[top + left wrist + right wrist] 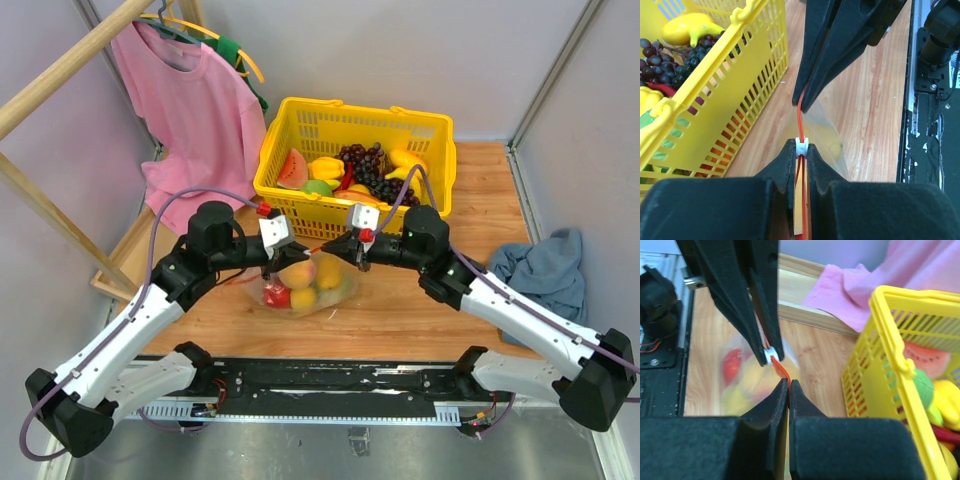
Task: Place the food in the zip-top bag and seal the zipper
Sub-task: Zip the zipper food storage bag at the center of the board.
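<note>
The clear zip-top bag point(305, 285) hangs between my grippers over the table, holding a red piece point(277, 295), an orange-yellow fruit point(299, 272) and yellow pieces point(329, 274). Its red zipper point(800, 119) runs taut between the two grippers. My left gripper point(281, 256) is shut on the zipper's white slider point(801, 146). My right gripper point(350, 247) is shut on the zipper strip's other end point(783, 373). In the right wrist view the bag point(747, 375) shows blurred below, and the left fingers hold the slider point(771, 356).
A yellow basket point(300, 188) with watermelon, grapes, bananas and other toy food stands just behind the grippers. A pink shirt point(190, 110) hangs on a wooden rack at the back left. A blue cloth point(545, 265) lies at the right.
</note>
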Motion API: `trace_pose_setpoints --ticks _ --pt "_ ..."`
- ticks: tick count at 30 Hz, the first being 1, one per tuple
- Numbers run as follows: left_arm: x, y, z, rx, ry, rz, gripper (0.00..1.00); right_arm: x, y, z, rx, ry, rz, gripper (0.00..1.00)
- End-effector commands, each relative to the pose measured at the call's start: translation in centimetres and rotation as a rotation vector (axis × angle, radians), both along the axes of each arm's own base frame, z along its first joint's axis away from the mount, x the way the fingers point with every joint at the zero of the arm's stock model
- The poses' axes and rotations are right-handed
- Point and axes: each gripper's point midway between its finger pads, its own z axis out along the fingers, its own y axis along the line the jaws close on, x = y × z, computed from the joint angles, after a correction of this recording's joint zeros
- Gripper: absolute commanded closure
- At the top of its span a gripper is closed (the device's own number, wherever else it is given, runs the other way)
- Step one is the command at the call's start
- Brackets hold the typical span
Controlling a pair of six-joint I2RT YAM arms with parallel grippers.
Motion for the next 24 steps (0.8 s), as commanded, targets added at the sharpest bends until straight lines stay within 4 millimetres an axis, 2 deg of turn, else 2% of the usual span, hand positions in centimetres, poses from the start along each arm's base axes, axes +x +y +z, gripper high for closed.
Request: trace_pose_setpoints --ticks 1,19,24 --pt "-0.4 0.5 0.4 -0.01 -0.023 0.007 1.0 3.2 -3.1 1.4 0.036 -0.046 -0.25 0.99" --pt "-0.5 0.9 0.3 -0.012 -0.031 0.028 1.0 5.6 -9.5 1.6 0.029 -0.034 -0.619 0.99" --pt "-0.7 1.1 0.4 -0.022 -0.041 0.033 1.0 6.2 -12.2 1.4 0.017 -0.018 -0.759 0.99"
